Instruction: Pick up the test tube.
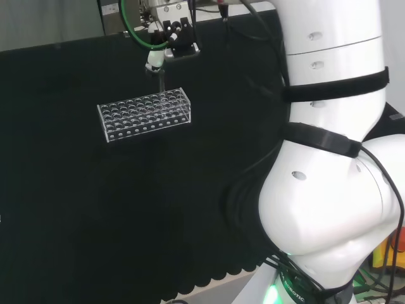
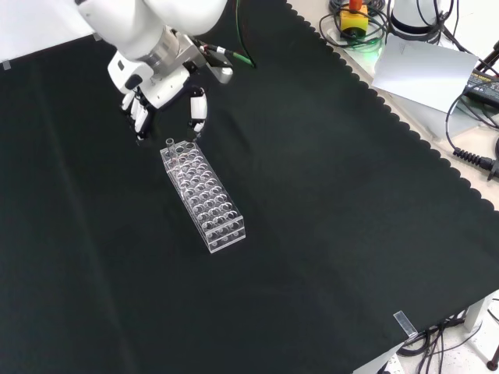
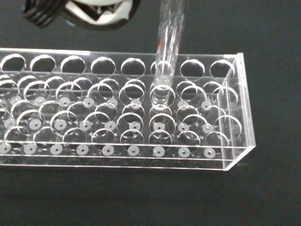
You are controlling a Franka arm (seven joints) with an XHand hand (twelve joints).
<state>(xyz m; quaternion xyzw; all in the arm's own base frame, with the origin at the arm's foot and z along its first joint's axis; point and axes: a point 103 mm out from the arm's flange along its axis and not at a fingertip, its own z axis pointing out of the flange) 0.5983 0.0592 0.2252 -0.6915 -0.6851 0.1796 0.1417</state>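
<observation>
A clear test tube [image 3: 168, 42] stands slightly tilted in a hole near one end of a clear plastic rack [image 3: 141, 162]. In the head view the test tube [image 1: 161, 82] rises from the rack's [image 1: 144, 115] far row, right of the middle. The black and white hand [image 1: 169, 39] hangs just above it, with a white fingertip [image 1: 154, 61] close to the tube's top. Seen from the front, the hand [image 2: 160, 82] hovers over the rack's [image 2: 204, 195] upper end. Its fingers [image 2: 140, 118] and thumb [image 2: 199, 113] hang down apart, either side of the tube's rim [image 2: 169, 142], and do not touch it.
Black cloth [image 2: 327, 234] covers the bench around the rack. The arm's white links [image 1: 329, 158] stand at the head view's right. Past the cloth's scalloped edge in the front view lie cables and a white sheet [image 2: 421, 70].
</observation>
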